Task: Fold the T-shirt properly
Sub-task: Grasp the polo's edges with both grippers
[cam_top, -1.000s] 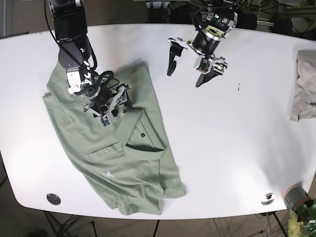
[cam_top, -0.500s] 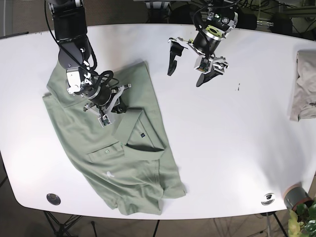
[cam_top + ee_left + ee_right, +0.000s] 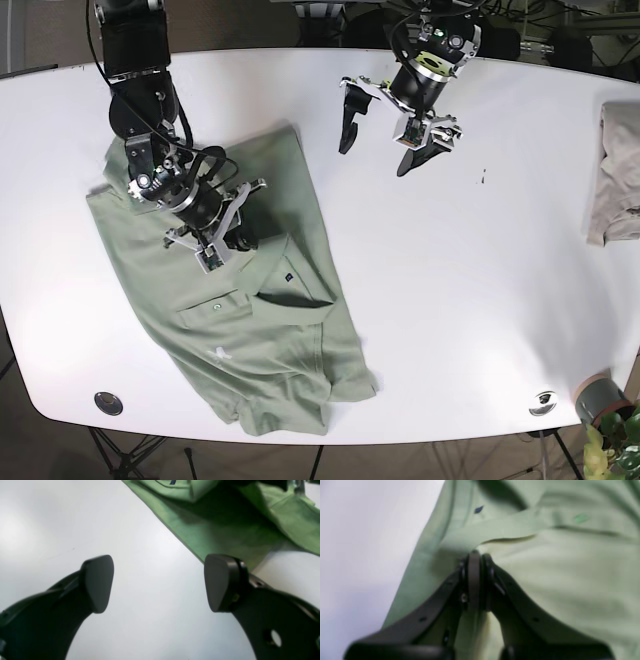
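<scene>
Base view: the right end effector (image 3: 222,243) is pinching the rumpled T-shirt (image 3: 250,340) near its collar, the left end effector (image 3: 385,125) is hanging spread; folding is barely beginning.

A large white table with rounded corners (image 3: 480,300) fills most of the base view, its glossy top throwing back soft, even light. A small dark speck (image 3: 484,178) marks it just beyond the left claw (image 3: 375,155), on the side away from the right claw (image 3: 225,245). Two round silver discs sit in the near edge: one (image 3: 108,403) well below the right claw, one (image 3: 543,402) far off diagonally from the left claw. A grey cylindrical pot (image 3: 597,399) with green leaves (image 3: 618,445) stands beside that second disc. Dark floor (image 3: 40,30) surrounds the table, with black cables (image 3: 540,18) behind the left claw.
</scene>
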Motion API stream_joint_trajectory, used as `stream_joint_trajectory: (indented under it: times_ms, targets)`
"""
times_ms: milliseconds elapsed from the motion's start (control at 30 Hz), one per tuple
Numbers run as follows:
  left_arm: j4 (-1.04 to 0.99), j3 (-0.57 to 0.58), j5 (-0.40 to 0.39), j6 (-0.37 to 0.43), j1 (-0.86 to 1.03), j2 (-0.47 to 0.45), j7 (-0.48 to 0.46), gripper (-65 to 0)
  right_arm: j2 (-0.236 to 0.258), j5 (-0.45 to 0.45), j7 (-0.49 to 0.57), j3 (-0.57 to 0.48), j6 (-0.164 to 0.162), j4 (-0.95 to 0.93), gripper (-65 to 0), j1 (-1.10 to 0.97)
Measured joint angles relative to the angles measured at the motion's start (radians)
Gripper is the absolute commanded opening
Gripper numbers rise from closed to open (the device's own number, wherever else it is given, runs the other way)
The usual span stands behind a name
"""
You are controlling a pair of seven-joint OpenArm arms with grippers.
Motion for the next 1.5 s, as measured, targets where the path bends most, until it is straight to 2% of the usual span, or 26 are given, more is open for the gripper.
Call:
stream_joint_trajectory:
  times_ms: [167,267,500,733,900,1133,1400,1433,1500]
  targets:
    - [-0.002,0.025,0.0,0.06,-0.028,0.029,0.001,-13.1,0.005,-0.002,-0.013,0.087,-0.002,0.079,-63.3,0.018]
    - [-0.003,0.066,0.0,0.058,-0.048,0.029,0.0,-12.9,0.01,0.0,-0.077,0.12,0.01,0.101,-63.3,0.064]
    - [-0.082,0.179,0.0,0.061,-0.107,-0.011,0.002,-13.1,0.05,0.0,-0.174,0.195,0.006,0.197,-63.3,0.16]
    - [-0.175,0.343,0.0,0.058,-0.195,-0.082,0.002,-13.2,0.08,0.009,-0.227,0.197,0.012,0.249,-63.3,0.194]
    - [-0.255,0.419,0.0,0.058,-0.267,-0.114,0.003,-13.2,0.08,0.006,-0.23,0.197,0.012,0.249,-63.3,0.192]
    - [-0.354,0.455,0.0,0.059,-0.346,-0.108,0.0,-13.2,0.075,0.004,-0.232,0.197,0.011,0.249,-63.3,0.186]
    - [-0.436,0.56,0.0,0.052,-0.449,-0.101,-0.007,-13.5,0.074,0.005,-0.233,0.197,0.013,0.249,-63.3,0.187]
    - [-0.447,0.562,0.0,0.053,-0.452,-0.099,-0.012,-14.6,0.075,0.003,-0.234,0.197,0.012,0.249,-63.3,0.187]
    - [-0.474,0.561,0.0,0.051,-0.462,-0.099,-0.047,-23.9,0.077,0.003,-0.234,0.197,0.012,0.249,-63.3,0.187]
